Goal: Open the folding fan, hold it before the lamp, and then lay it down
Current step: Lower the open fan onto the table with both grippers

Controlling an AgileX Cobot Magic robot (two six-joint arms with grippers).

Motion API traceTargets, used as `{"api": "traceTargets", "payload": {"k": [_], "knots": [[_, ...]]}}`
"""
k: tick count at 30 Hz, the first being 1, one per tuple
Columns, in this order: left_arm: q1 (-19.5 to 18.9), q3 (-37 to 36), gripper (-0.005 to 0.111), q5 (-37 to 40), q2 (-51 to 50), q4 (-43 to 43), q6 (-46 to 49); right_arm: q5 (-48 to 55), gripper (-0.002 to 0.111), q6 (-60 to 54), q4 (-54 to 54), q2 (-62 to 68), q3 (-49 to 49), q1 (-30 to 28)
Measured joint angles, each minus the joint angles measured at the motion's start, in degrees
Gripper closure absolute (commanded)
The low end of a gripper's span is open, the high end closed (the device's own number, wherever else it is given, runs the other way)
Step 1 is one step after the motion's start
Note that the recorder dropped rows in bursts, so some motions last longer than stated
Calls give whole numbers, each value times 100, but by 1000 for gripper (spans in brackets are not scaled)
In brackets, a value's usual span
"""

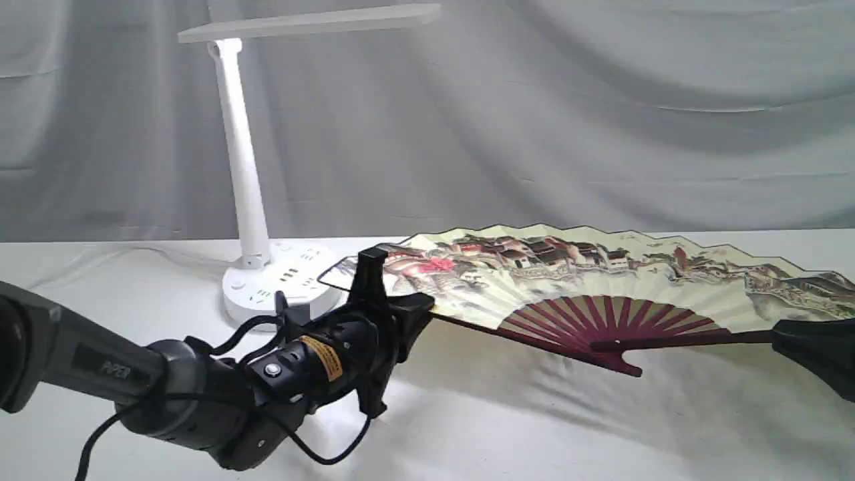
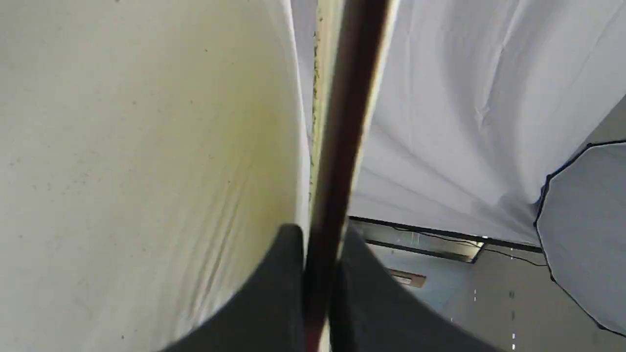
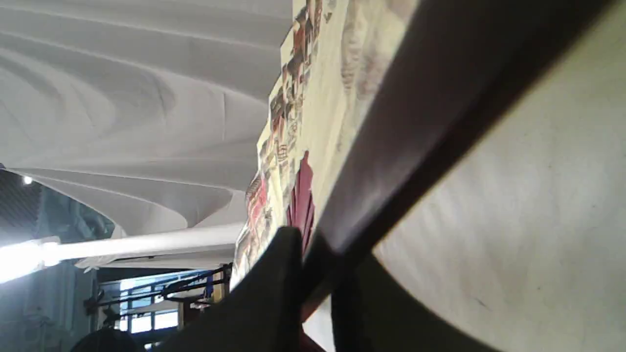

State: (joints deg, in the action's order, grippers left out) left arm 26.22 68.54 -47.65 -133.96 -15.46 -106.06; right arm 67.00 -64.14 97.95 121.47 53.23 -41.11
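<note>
Folding fan (image 1: 601,274) spread wide: opening done. Left gripper (image 1: 414,307) and right gripper (image 1: 785,337) each pinch one end stick. Fan hangs low over table (image 1: 467,427), beside lamp (image 1: 244,167). Laying down and letting go likely left.

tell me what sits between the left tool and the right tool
The open fan spans the whole stretch, its outer sticks clamped in the left tool and right tool; the exterior view shows this.
</note>
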Motion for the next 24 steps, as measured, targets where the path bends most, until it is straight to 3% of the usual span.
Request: {"api": "traceTargets", "payload": {"k": [13,20,24], "knots": [[89,174,106,46,-212,-34,-45,-515,108,-50,23,0,0,-19],[89,174,95,46,-212,51,-69,-661,108,-130,60,0,0,-38],[-25,206,84,-19,-212,284,-94,-1125,98,-247,238,9,12,-124]]}}
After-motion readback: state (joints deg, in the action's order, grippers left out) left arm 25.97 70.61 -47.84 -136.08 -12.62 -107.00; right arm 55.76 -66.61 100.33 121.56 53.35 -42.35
